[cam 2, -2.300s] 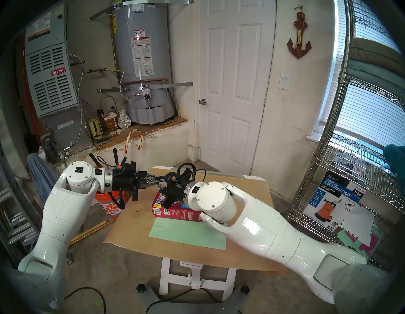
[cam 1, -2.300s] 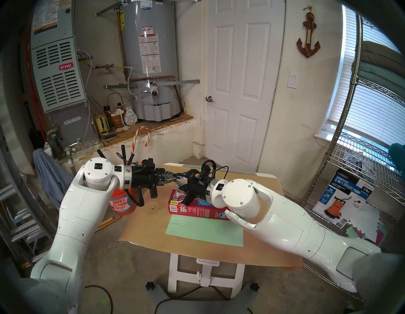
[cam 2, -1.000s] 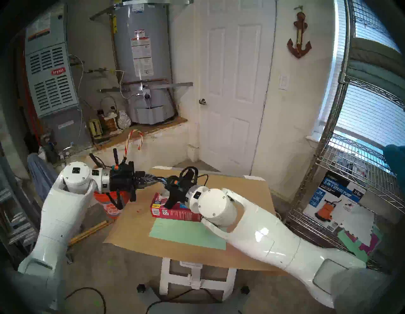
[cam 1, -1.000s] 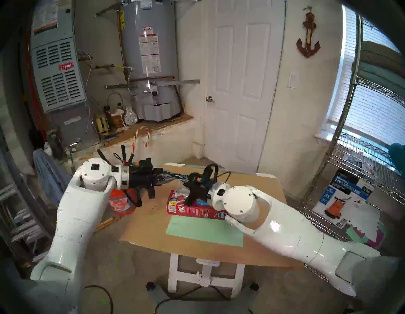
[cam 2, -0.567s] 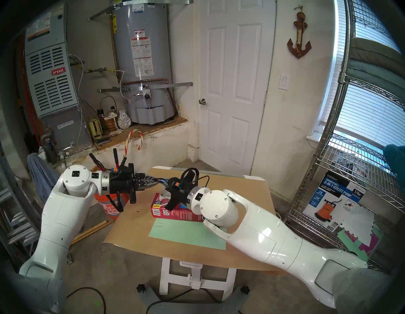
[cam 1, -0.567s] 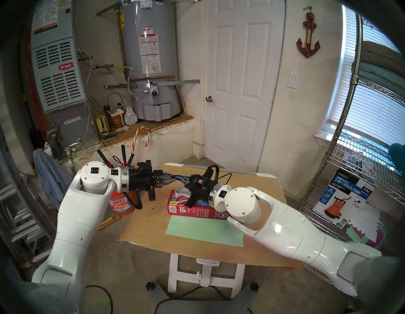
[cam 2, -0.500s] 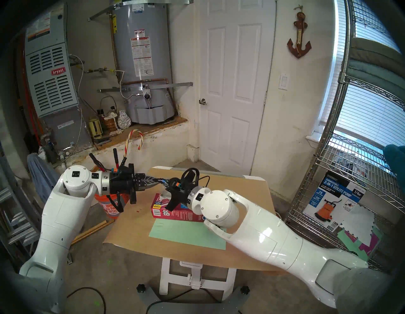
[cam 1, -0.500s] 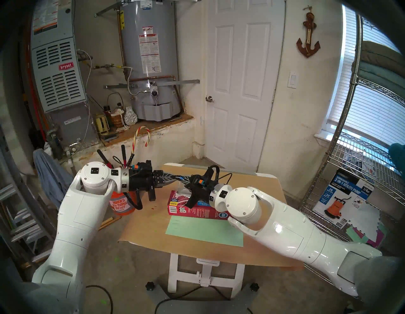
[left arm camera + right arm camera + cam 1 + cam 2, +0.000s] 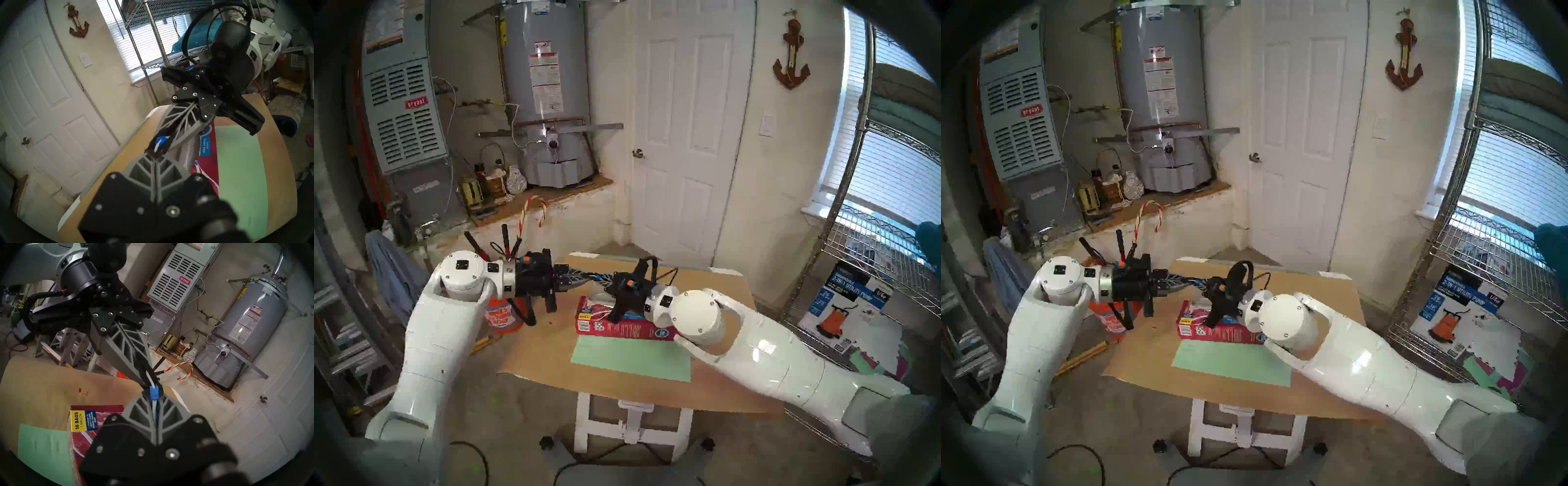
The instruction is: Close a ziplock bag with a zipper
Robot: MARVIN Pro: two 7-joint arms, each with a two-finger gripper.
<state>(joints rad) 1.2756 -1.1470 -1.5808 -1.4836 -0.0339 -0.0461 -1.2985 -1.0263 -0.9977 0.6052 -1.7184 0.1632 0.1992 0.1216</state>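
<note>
Both grippers meet tip to tip above the far part of the table point(image 9: 551, 356). Right gripper point(image 9: 153, 394) is clenched on the zipper point(image 9: 154, 393), the blue slider sitting at its fingertips with the white strip running back between the fingers. Left gripper point(image 9: 155, 152) is pinched tight on the same white strip, just beside the slider (its tips nearly touch the right gripper's). Below them the ziplock bag point(image 9: 188, 149) hangs as a clear, floppy sheet, its lower part draped over the red box point(image 9: 619, 327), which lies on the brown tabletop. A green sheet point(image 9: 633, 358) lies flat just in front of the box. An orange bucket point(image 9: 502, 315) stands on the floor beside the table, behind the left arm.
</note>
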